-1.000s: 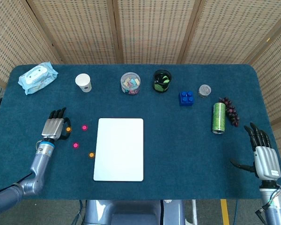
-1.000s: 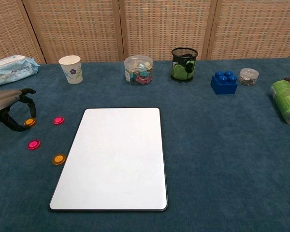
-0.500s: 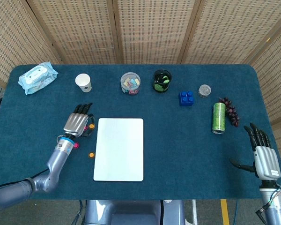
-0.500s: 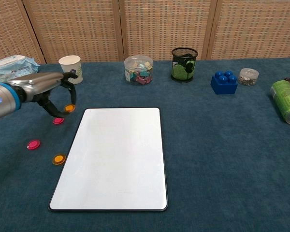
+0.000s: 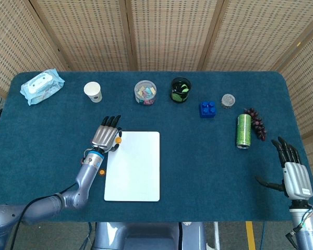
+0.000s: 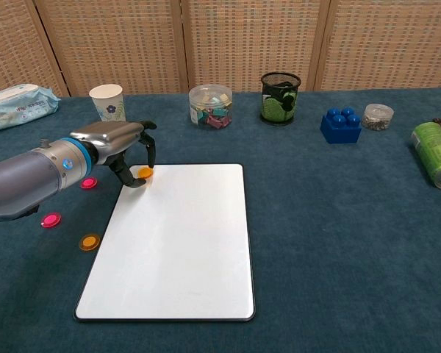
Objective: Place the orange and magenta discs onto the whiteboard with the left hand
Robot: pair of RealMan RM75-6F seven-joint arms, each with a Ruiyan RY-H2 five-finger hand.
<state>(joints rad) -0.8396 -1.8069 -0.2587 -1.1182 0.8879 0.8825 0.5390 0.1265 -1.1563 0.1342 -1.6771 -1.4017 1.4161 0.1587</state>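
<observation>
The orange disc [image 6: 144, 173] is pinched in the fingers of the left robot hand [image 6: 121, 147], just over the far-left corner of the whiteboard [image 6: 176, 243]. The step in hand appears to be the set-down. To do it well, carry the disc further inside the whiteboard edge, lower it flat until it touches the surface, then part the fingers and lift straight up so the disc does not slide or tip off the rim.

Three discs lie on the worktop [image 6: 338, 243] left of the whiteboard: a magenta disc [image 6: 89, 182] near its far-left corner, partly behind the arm, a second magenta disc [image 6: 51, 219] further left, and a second orange disc [image 6: 90, 241] close beside its left edge. None touches the whiteboard.

Beyond the whiteboard stand a paper cup [image 6: 107, 105], a clear tub [image 6: 210, 107] and a mesh cup [image 6: 280, 98], all well apart from the placing area. Nothing blocks the set-down.

The right robot hand [image 5: 293, 169] rests far right of the whiteboard, fingers apart, holding nothing.
</observation>
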